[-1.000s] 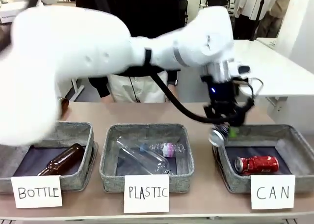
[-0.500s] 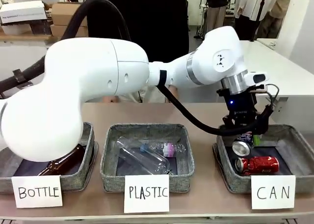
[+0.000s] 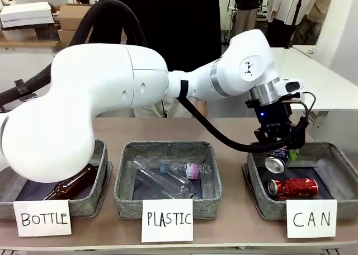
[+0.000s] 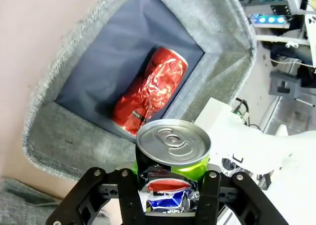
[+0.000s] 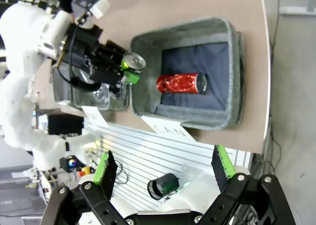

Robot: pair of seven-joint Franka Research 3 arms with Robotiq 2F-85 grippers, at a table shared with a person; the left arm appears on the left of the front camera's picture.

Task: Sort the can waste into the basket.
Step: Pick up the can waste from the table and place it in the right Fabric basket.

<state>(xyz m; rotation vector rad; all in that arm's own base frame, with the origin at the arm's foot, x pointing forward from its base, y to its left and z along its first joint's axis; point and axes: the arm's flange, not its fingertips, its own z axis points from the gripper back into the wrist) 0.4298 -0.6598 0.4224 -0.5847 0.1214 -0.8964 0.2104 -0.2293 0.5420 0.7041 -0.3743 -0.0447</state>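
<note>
My left gripper (image 4: 165,193) grips the dark blue metal can (image 4: 170,161) above the grey woven basket signed "CAN" (image 3: 257,202), where the dented red can (image 3: 292,187) lies. I should release over bare lining.

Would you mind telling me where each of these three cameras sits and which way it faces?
Front view: between the arms, facing the person across the table; the left arm reaches over to the CAN basket.
Left wrist view: on the left gripper, looking down into that basket; its jaws grip the blue can.
Right wrist view: on the open right gripper, high, looking down.
All three share the red can lying in the basket.
</note>
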